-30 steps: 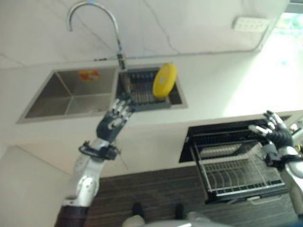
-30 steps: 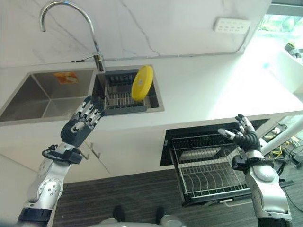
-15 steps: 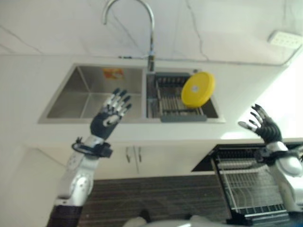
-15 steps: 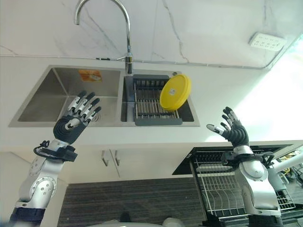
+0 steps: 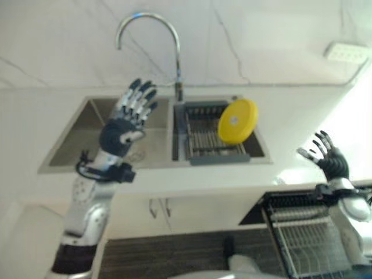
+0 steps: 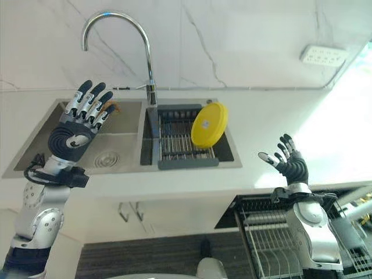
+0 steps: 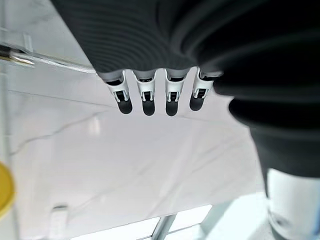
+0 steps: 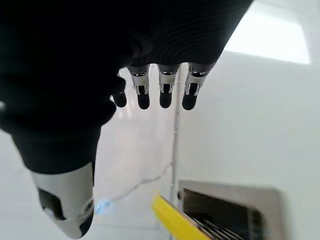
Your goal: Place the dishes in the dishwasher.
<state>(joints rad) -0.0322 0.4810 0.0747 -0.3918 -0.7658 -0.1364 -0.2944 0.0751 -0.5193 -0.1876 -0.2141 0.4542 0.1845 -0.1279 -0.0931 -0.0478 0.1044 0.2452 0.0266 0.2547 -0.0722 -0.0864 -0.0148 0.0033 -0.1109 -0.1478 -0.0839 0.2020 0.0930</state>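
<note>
Round yellow plastic plate (image 6: 208, 124): upright in dark sink rack (image 6: 185, 143), ungrasped. Left hand (image 6: 77, 125) and right hand (image 6: 289, 163): fingers spread wide, empty. Step: pre-reach; next, probably close on the plate.

Count: 1 yellow plate (image 6: 208, 124), standing in 1 dark drying rack (image 6: 185, 142). 1 sink (image 6: 87, 142) with 2 basins, 1 faucet (image 6: 125, 40), 1 drain (image 6: 106, 159). 1 wall socket (image 6: 324, 56). 1 pulled-out dishwasher rack (image 6: 273, 244). 2 cabinet handles (image 6: 129, 211). 2 hands: left hand (image 6: 78, 122), right hand (image 6: 289, 163).

You see two silver-grey arms, each ending in a dark ribbed wrist cover and silver, dark-tipped fingers: left hand (image 6: 74, 129) and right hand (image 6: 290, 164).
</note>
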